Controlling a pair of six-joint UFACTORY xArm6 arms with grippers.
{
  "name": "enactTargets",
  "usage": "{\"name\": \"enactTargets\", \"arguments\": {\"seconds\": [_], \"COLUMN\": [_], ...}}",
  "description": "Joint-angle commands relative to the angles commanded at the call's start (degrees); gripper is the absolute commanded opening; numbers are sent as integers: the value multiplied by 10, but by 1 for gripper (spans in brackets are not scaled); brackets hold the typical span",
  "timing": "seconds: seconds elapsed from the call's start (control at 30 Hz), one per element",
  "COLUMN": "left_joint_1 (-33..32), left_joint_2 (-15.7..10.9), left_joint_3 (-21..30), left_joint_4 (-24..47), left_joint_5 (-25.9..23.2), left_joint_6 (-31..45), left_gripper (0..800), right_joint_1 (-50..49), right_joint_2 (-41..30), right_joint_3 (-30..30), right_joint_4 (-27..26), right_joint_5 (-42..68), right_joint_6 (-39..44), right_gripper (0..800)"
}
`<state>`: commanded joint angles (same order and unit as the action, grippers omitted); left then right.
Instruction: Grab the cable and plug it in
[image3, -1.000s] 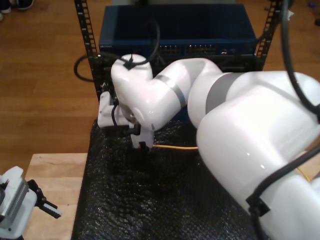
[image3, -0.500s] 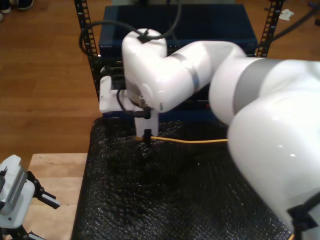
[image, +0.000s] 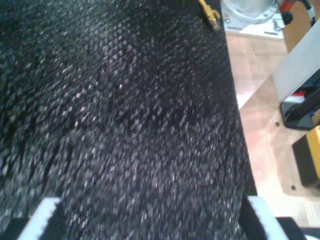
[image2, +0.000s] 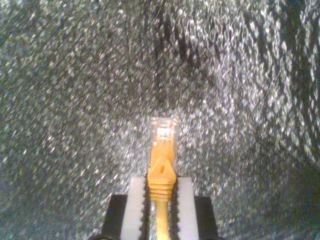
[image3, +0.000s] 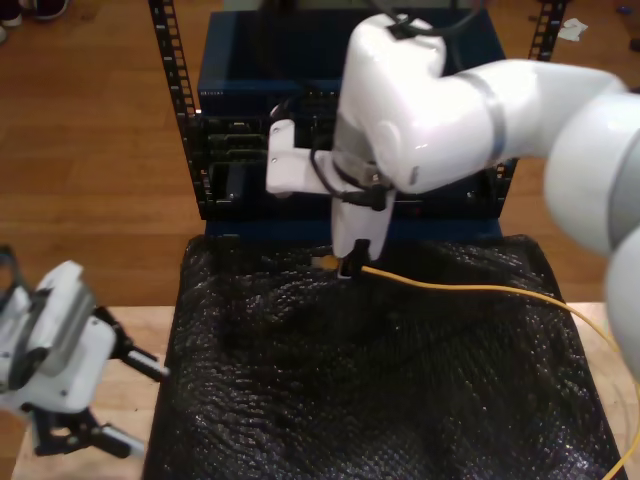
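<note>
My second gripper (image2: 160, 197) is shut on the yellow-orange cable (image2: 161, 175) just behind its clear plug (image2: 164, 131), which sticks out forward over the black mat. In the exterior view this gripper (image3: 347, 265) hangs at the mat's far edge, in front of the rack. From there the cable (image3: 470, 290) trails across the mat to the exterior view's right. My first gripper (image3: 125, 400) is open at the exterior view's lower left, beside the mat. Its wide-apart fingers (image: 47, 215) frame bare mat, and a short yellow cable end (image: 209, 11) lies far ahead of them.
A black bubbly mat (image3: 350, 400) covers the wooden table (image3: 120, 330). Behind it a rack (image3: 180, 90) holds a blue switch (image3: 290, 60) with rows of ports (image3: 240, 135). A robot base (image: 250, 10) and dark boxes (image: 305, 155) sit off the mat.
The second arm has swung toward the exterior view's right along the mat's far edge, carrying the cable end. The first gripper has moved up and further into the exterior view.
</note>
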<state>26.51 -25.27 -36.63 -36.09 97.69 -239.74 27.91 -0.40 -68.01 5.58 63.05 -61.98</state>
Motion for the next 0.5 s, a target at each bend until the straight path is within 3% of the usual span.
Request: {"name": "enactTargets", "arguments": {"seconds": [0.27,0.5], "left_joint_1": [-68,-131], "left_joint_2": [9,22], "left_joint_3": [-4,-24], "left_joint_4": [-72,-116], "left_joint_5": [-14,-69], "left_joint_6": [-19,-54], "left_gripper": [799,800], "right_joint_1": [-31,-41], "right_joint_2": [-33,-48], "right_joint_3": [0,1], "right_joint_4": [64,77], "right_joint_5": [48,66], "right_joint_6": [-42,-47], "right_gripper": [14,14]}}
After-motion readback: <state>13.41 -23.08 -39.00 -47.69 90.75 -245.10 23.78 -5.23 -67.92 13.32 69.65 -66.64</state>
